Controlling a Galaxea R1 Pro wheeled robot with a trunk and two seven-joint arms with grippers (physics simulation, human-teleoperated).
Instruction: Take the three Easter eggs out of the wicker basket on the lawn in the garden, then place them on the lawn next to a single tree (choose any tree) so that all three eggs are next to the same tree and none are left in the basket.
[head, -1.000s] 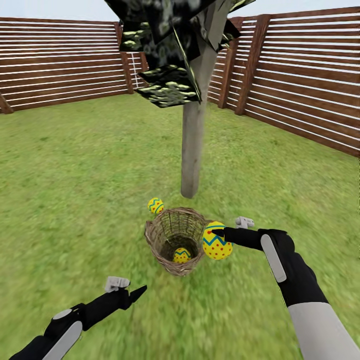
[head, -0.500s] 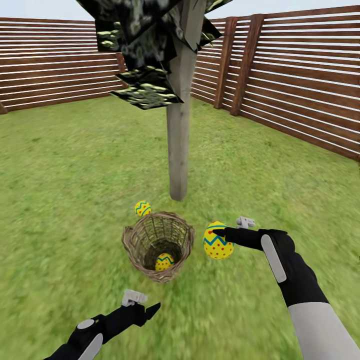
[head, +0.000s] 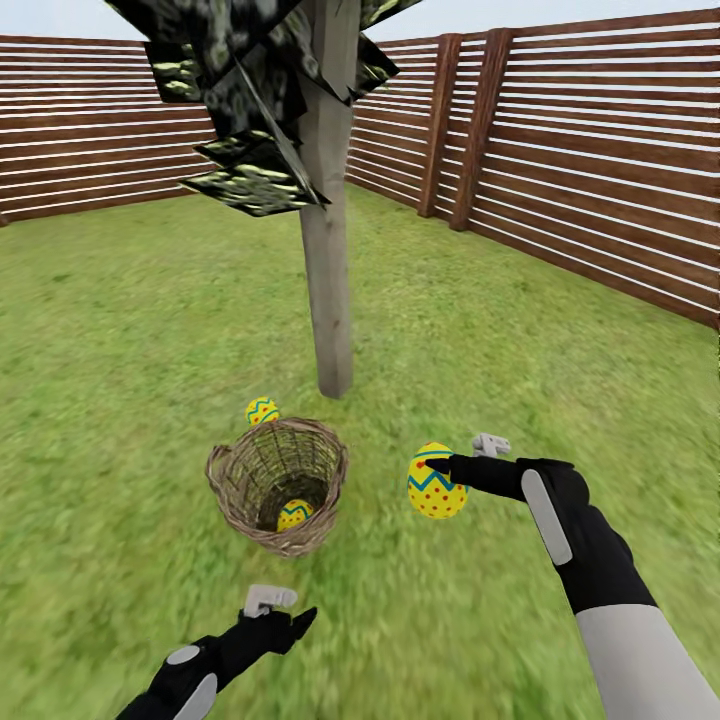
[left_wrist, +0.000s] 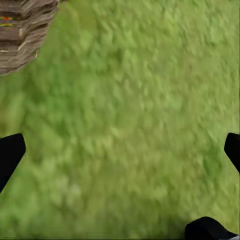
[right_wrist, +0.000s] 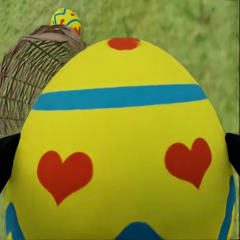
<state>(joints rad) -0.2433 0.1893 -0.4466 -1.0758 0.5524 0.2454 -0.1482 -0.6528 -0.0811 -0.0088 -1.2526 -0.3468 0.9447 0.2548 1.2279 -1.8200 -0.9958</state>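
Observation:
My right gripper (head: 432, 468) is shut on a yellow Easter egg (head: 435, 484) with blue bands and red hearts (right_wrist: 120, 150), held above the lawn (head: 520, 330) to the right of the wicker basket (head: 277, 485). A second egg (head: 294, 514) lies inside the basket. A third egg (head: 262, 411) rests on the grass just behind the basket (right_wrist: 30, 85), between it and the grey trunk of the tree (head: 328, 300); the right wrist view has this egg (right_wrist: 65, 19) too. My left gripper (head: 290, 625) hangs open over grass, in front of the basket (left_wrist: 20, 35).
A brown slatted fence (head: 600, 170) runs along the back and right of the garden. The tree's dark foliage (head: 240, 90) is high on the trunk, behind the basket. Open grass spreads to the left and right of the trunk.
The whole view has shifted, so basket and tree sit further left in the picture. The held egg now stands clear of the basket's right side. My left arm has swung rightward.

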